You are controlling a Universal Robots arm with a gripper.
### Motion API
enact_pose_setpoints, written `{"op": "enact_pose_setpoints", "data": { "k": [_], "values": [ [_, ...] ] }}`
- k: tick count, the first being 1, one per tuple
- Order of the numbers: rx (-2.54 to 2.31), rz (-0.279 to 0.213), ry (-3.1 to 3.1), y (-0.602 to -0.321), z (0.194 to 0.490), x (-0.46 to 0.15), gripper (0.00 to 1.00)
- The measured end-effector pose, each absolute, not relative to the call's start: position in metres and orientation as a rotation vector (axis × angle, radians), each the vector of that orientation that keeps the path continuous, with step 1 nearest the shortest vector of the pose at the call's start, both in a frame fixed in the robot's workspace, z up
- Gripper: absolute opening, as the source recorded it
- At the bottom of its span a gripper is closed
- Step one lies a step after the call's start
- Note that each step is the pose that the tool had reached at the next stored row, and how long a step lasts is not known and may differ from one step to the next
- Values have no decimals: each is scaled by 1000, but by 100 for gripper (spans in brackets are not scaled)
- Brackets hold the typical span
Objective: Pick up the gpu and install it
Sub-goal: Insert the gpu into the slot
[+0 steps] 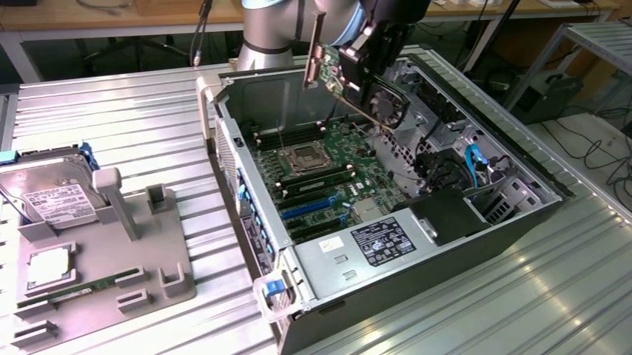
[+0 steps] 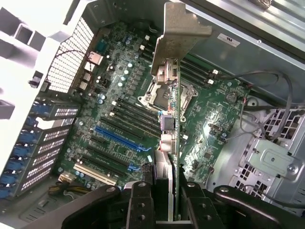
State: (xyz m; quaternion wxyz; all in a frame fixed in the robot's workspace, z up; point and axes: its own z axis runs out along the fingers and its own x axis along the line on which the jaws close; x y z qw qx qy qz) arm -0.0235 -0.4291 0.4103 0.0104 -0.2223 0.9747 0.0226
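The gpu (image 1: 368,87) hangs tilted above the open computer case (image 1: 251,222), with its black fan (image 1: 387,103) facing the exterior view's right and its silver end bracket (image 1: 313,48) toward the left. My gripper (image 1: 375,44) is shut on its upper edge. In the wrist view the gpu (image 2: 177,138) shows edge-on, clamped between my gripper (image 2: 167,210) fingers (image 2: 138,205). Its bracket (image 2: 178,28) points away, over the motherboard (image 2: 214,109). The blue expansion slots (image 2: 119,136) lie below and to one side, apart from the card.
A grey fixture tray (image 1: 109,259) at the exterior view's left holds a hard drive (image 1: 55,196), a processor chip (image 1: 47,266) and a memory stick (image 1: 84,288). Inside the case sit the processor socket (image 1: 301,157), the power supply (image 1: 380,240) and cables (image 1: 474,166).
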Motion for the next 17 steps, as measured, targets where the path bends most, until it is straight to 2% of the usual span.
{"op": "enact_pose_setpoints", "data": {
  "k": [17],
  "values": [
    [-791, 72, 3020, -429, 410, -23, 28]
  ]
}}
